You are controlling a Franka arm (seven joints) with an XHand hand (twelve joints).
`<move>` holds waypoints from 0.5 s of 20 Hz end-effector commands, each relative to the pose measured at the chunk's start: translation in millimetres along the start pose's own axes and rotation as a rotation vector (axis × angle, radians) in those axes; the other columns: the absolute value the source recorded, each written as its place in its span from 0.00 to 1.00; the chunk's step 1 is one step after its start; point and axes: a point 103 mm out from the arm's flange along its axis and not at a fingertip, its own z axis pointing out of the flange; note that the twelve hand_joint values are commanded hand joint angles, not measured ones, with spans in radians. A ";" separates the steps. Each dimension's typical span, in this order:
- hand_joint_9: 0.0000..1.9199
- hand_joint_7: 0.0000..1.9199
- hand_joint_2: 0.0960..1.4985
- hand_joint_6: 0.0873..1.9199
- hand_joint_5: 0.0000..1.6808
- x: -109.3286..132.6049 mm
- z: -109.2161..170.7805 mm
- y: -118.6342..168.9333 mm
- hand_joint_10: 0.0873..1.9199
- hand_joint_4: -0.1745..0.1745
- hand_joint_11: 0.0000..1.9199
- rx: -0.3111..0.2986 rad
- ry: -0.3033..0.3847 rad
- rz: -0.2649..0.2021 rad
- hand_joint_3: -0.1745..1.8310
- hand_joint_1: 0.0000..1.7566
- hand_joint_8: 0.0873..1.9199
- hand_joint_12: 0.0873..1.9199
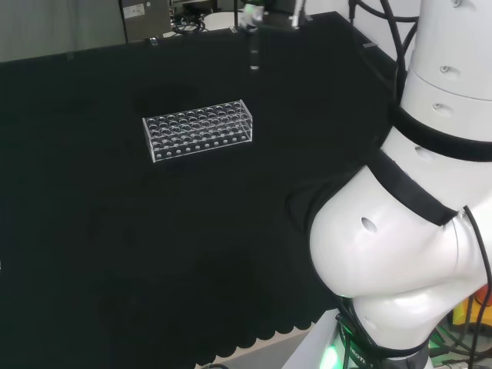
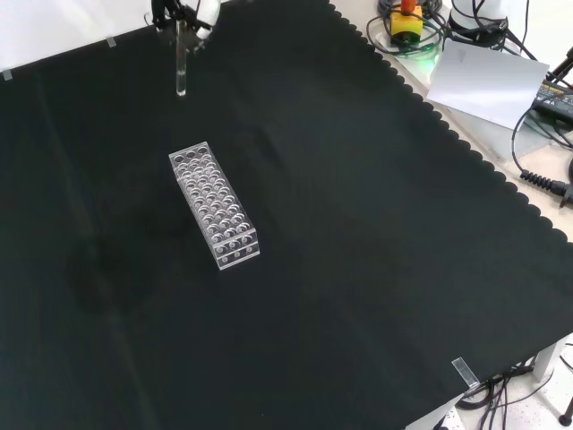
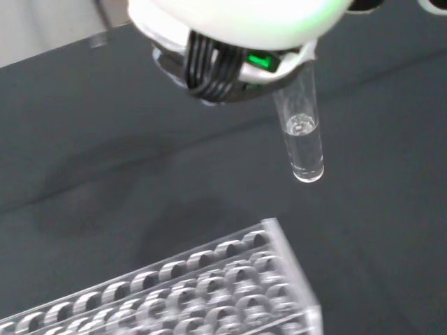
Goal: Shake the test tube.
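Observation:
A clear glass test tube (image 2: 181,64) hangs upright high above the cloth, its top held in my hand (image 2: 186,12) at the front view's top edge. In the wrist view the test tube (image 3: 302,132) juts from under the hand (image 3: 237,42), with a little clear liquid in its rounded bottom. In the head view the test tube (image 1: 254,54) hangs below the hand (image 1: 252,14) near the bench's far edge. The clear plastic tube rack (image 2: 214,204) stands on the black cloth below and nearer the camera in the front view; its holes look empty.
The rack (image 1: 199,129) is the one piece on the black cloth (image 1: 115,231). The arm's white links (image 1: 415,215) take up the head view's right. Past the cloth's scalloped edge in the front view lie cables, a yellow-and-red button (image 2: 408,20) and a grey sheet (image 2: 488,81).

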 end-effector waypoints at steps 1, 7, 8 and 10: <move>0.88 0.91 0.40 0.24 0.80 91.6 18.5 -10.4 0.26 0.00 0.69 0.039 0.021 -0.176 0.40 0.70 0.17 0.39; 0.88 0.91 0.40 0.24 0.80 147.6 24.1 -22.8 0.26 0.00 0.69 0.064 0.055 -0.285 0.40 0.70 0.17 0.39; 0.88 0.91 0.40 0.24 0.80 151.3 24.2 -23.9 0.26 0.00 0.69 0.066 0.057 -0.292 0.40 0.70 0.17 0.39; 0.88 0.91 0.40 0.24 0.80 152.5 23.9 -23.8 0.26 0.00 0.69 0.066 0.054 -0.296 0.40 0.70 0.17 0.39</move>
